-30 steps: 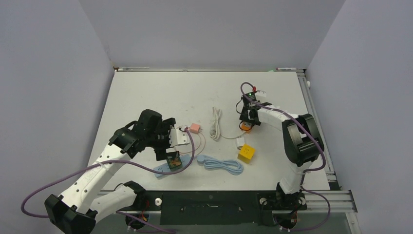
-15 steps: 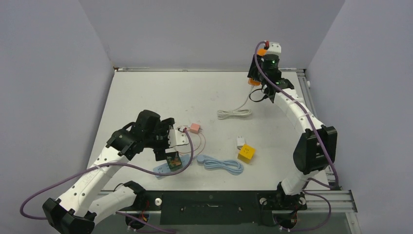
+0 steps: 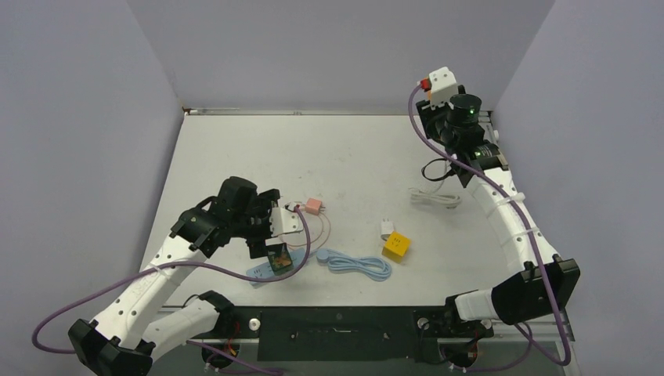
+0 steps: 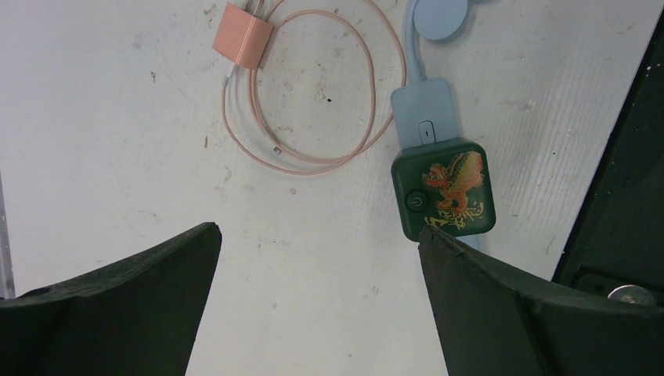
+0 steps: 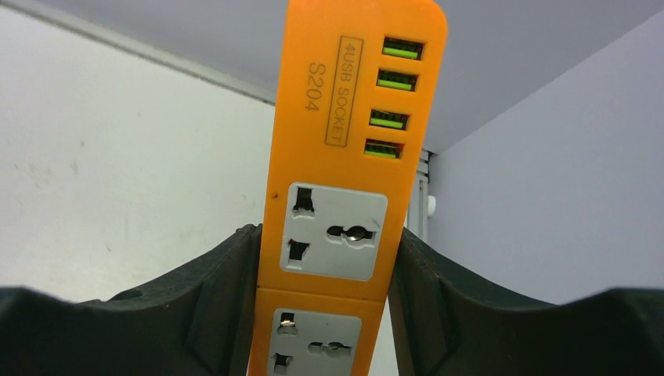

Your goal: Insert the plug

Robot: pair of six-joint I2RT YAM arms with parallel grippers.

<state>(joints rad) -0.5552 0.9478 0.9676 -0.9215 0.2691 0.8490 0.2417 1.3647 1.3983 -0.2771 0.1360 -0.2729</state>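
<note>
Orange power strip (image 5: 346, 157) sits clamped between the right end effector (image 5: 325, 270) fingers.

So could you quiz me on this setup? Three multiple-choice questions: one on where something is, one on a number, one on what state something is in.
1. Where is the orange power strip?
A. lying loose, untouched
B. held in the right claw
C. nowhere in view

2. How many green USB slots does it have?
A. two
B. three
C. four

3. How is the left claw?
A. wide open, holding nothing
B. shut tight
C. hidden from every view

Answers:
1 B: the right wrist view shows the strip clamped from both sides.
2 C: four green slots sit in a row near its top end.
3 A: its two sides stand far apart with nothing gripped between them.
</note>
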